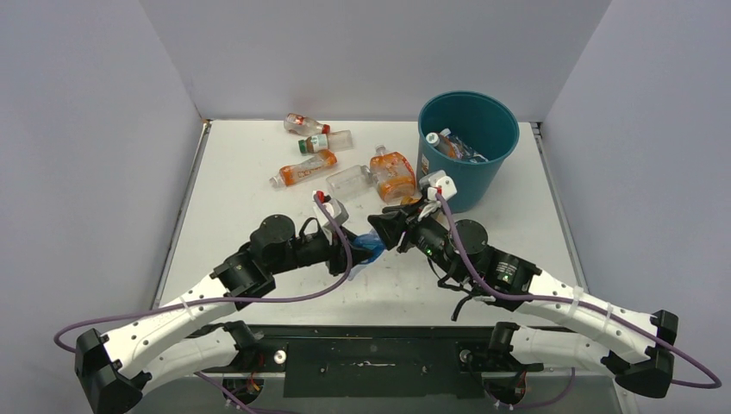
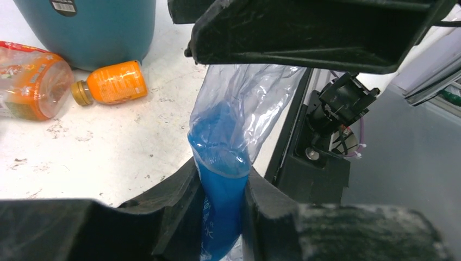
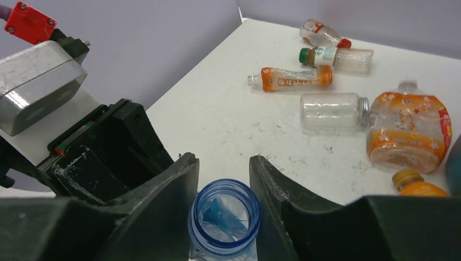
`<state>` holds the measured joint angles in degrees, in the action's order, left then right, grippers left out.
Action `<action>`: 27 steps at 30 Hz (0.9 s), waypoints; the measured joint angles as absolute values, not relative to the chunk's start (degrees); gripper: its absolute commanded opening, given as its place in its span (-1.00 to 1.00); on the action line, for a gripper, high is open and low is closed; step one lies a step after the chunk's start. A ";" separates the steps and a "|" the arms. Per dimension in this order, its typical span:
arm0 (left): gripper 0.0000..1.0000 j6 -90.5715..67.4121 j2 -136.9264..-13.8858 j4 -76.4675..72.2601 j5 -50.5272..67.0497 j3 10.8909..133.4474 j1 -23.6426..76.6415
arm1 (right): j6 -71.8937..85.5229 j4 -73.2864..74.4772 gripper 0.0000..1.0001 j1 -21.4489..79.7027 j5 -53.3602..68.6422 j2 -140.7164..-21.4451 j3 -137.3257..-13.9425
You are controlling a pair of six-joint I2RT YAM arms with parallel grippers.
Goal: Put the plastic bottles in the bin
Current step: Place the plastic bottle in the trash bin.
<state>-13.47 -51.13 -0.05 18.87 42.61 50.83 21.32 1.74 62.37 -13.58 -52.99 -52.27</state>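
Observation:
A crushed clear bottle with a blue label point(image 1: 371, 248) hangs between both grippers near the table's middle. My left gripper point(image 2: 223, 171) is shut on its flattened blue body point(image 2: 239, 109). My right gripper point(image 3: 223, 160) is shut on its open blue neck point(image 3: 224, 217), which has no cap. In the top view the left gripper point(image 1: 349, 241) and right gripper point(image 1: 385, 231) face each other. The teal bin point(image 1: 470, 172) stands just behind the right gripper with bottles point(image 1: 448, 145) inside. Several loose bottles lie behind: orange-labelled point(image 1: 302, 169), clear point(image 1: 349, 181), crushed orange point(image 1: 393, 175).
Two more bottles point(image 1: 306, 123) point(image 1: 328, 141) lie near the back wall. A small orange bottle point(image 2: 111, 82) rests beside the bin's base point(image 2: 92, 27). Grey walls enclose the table on three sides. Purple cables point(image 1: 284, 297) loop off both arms.

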 measured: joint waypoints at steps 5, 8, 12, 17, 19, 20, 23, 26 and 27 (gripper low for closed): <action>0.92 -13.78 -49.25 -2.48 17.21 40.75 50.83 | 21.19 3.05 -0.89 62.30 -14.04 -52.95 -52.66; 0.92 -14.24 -45.65 -5.13 14.57 37.89 50.83 | 19.38 6.52 -0.89 62.30 -15.44 -53.30 -55.72; 0.92 -12.78 -38.22 -9.08 8.27 33.45 50.89 | 13.87 10.55 -0.89 62.24 -21.19 -55.66 -67.07; 0.92 -9.91 -31.55 -13.34 0.03 30.22 51.07 | 3.36 4.60 -0.89 60.38 -34.87 -58.70 -79.31; 0.92 -8.99 -30.59 -14.04 -2.87 30.09 51.31 | -1.28 -1.06 -0.89 56.27 -40.58 -60.36 -81.03; 0.92 -8.51 -30.39 -14.31 -4.10 30.09 51.46 | -2.46 -3.05 -0.89 53.41 -42.35 -61.28 -81.67; 0.92 -7.29 -30.17 -14.37 -7.66 30.09 51.83 | -3.18 -7.70 -0.89 43.57 -45.45 -64.84 -82.67; 0.92 -6.59 -30.11 -14.35 -11.38 30.09 52.10 | -2.72 -14.79 -0.89 34.85 -46.33 -68.47 -79.55; 0.92 -6.44 -30.04 -14.37 -12.29 30.02 52.12 | -2.63 -18.31 -0.89 31.92 -46.61 -69.52 -76.47</action>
<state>-6.44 -30.04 -14.37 -12.29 30.02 52.12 -2.63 -18.31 31.92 -46.61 -69.52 -76.47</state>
